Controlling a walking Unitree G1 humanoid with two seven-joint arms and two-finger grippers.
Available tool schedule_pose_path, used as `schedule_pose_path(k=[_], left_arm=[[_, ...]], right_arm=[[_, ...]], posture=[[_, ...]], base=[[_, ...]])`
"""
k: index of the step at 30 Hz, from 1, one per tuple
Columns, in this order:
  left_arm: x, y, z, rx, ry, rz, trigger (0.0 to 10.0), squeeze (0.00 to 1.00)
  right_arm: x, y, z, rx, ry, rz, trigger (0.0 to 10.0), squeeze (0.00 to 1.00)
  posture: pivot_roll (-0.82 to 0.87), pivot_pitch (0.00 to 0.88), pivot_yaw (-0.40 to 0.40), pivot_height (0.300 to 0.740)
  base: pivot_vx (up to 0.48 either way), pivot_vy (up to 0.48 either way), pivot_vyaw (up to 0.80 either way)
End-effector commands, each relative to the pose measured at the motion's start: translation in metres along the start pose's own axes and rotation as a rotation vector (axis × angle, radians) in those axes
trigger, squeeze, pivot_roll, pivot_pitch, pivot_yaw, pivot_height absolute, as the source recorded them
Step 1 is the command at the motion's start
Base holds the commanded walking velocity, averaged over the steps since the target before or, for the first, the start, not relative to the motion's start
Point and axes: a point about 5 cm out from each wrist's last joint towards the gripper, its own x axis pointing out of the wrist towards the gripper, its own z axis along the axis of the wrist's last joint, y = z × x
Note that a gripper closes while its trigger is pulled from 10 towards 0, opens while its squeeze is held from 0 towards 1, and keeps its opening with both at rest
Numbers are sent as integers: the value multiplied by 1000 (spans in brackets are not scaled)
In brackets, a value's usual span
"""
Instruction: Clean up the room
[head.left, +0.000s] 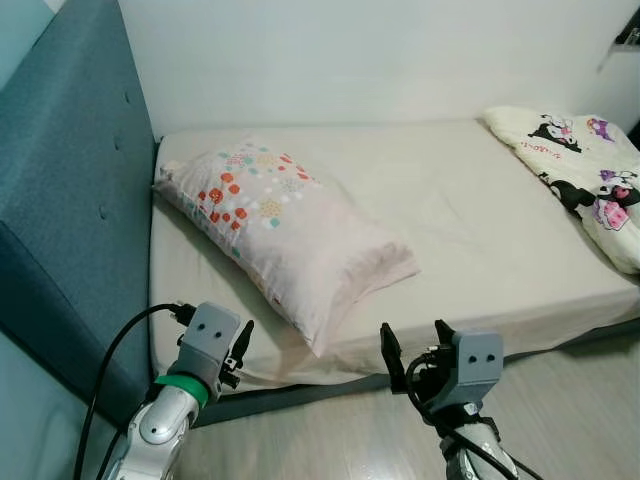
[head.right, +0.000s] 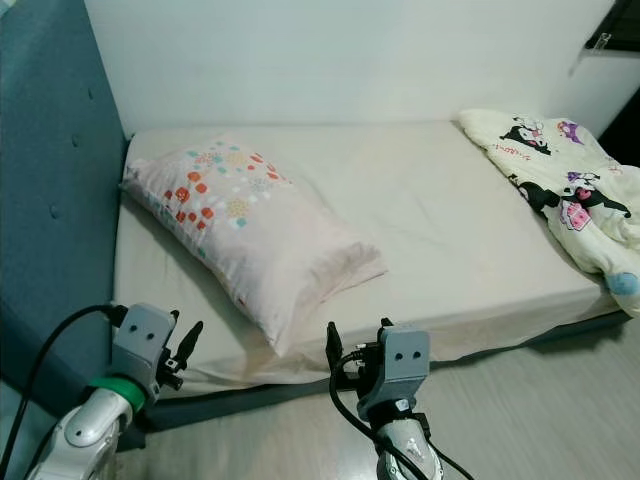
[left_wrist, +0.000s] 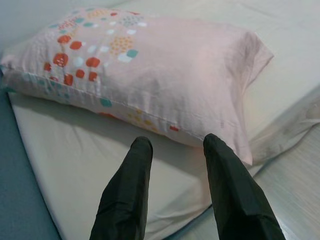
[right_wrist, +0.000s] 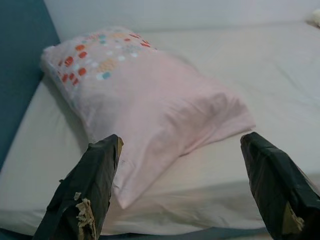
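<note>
Cream-sheeted bed (head.left: 470, 220) holds your skewed pink dotted fabric pillow (head.left: 290, 225); left tool (head.left: 238, 352) narrow, right tool (head.left: 415, 345) wide, both poised to straighten it.

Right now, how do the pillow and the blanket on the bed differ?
The pillow is pale pink with coloured dots at one end; the blanket is cream with cartoon figures. The pillow lies slantwise near the blue headboard, whereas the blanket is bunched at the far end. Both rest on the bed.

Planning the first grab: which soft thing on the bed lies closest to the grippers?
The pink pillow with coloured dots, lying by the blue headboard, directly ahead of both open grippers. The cartoon-print blanket is bunched at the bed's far right end.
</note>
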Motion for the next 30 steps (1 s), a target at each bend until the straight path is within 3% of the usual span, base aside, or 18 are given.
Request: schedule_pose_path(k=[1,12,30], left_arm=[[0,-3,-5,-6,18,-14,10000,0],[2,-1,-7,2,30,-14,10000,0],[5,-20,-11,-28,43,-84,10000,0]], right_arm=[[-3,-5,-6,-14,30,-15,10000,0],[-8,-5,-14,-26,59,-7,10000,0],[-11,-4,-16,-42,60,2,10000,0]], posture=[[14,35,-31,740],[13,51,-9,740],[-6,55,-6,740]], base=[[0,0,0],[0,0,0],[0,0,0]])
